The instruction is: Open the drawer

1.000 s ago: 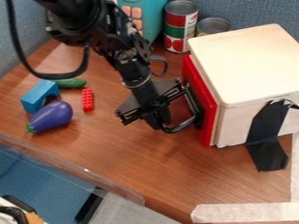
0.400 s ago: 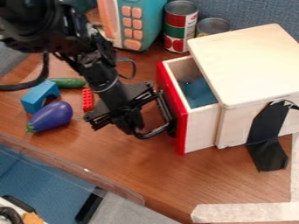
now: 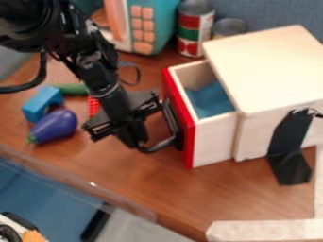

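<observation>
drawer [image 3: 213, 139] is partly out of the wooden cabinet [image 3: 268, 66], blue matl. [image 3: 210, 100] inside; gripper [image 3: 133, 138] is at its blk handle [image 3: 159, 145], w/ clenched or released: can't tell.

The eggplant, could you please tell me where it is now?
In the camera view, the eggplant lies on the table toward the left edge, just below the blue block.

eggplant [image 3: 54, 126] left of drawer [image 3: 214, 142], cans [image 3: 195, 29] behind box [image 3: 268, 71], perhaps cloth [image 3: 210, 101] inside drawer
</observation>
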`<state>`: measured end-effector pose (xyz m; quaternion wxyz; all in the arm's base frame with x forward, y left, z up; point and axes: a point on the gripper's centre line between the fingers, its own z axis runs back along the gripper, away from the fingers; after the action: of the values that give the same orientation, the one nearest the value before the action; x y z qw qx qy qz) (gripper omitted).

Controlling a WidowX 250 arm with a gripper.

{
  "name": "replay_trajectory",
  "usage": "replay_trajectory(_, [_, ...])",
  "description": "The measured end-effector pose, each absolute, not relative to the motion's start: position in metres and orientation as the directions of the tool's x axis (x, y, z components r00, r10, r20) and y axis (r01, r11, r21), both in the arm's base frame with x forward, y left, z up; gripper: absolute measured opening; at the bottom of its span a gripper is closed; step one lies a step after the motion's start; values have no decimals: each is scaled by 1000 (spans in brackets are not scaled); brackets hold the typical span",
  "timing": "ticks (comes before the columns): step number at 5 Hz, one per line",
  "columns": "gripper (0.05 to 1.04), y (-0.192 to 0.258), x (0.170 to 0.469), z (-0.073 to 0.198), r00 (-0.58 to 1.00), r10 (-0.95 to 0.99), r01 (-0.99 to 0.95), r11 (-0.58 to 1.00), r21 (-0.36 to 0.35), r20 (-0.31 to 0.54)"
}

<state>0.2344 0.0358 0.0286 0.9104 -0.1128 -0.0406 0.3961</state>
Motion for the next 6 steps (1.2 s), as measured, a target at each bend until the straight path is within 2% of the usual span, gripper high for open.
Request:
replay_trajectory(3, [127, 46, 227, 28, 692, 717, -717, 669, -195, -83])
replay_trajectory(6, [127, 49, 219, 46, 701, 706, -710, 676, -198, -103])
